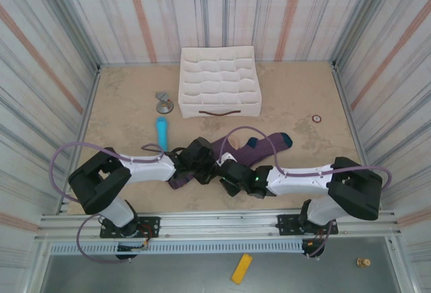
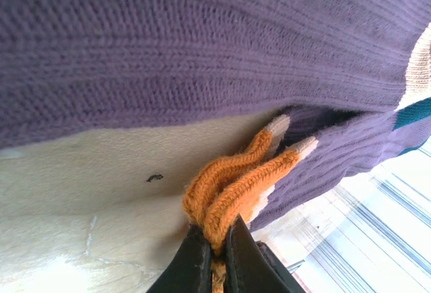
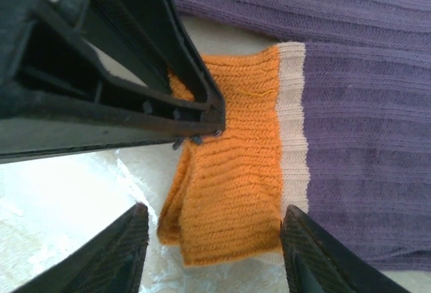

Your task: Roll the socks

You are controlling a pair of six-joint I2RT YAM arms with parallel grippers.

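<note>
Now, at left we see our left tool (image 2: 214, 239) pinching the orange cuff (image 2: 229, 185) of the purple socks (image 1: 264, 146), which lie across the middle of the desk (image 1: 310, 91), our right tool (image 3: 212, 236) spread astride that same cuff

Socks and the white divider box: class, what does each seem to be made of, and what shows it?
The socks: knitted yarn, perhaps wool or acrylic; ribbed stitches, matte fuzzy surface. The divider box: probably stiff fabric, off-white and matte; soft-edged cells.
</note>
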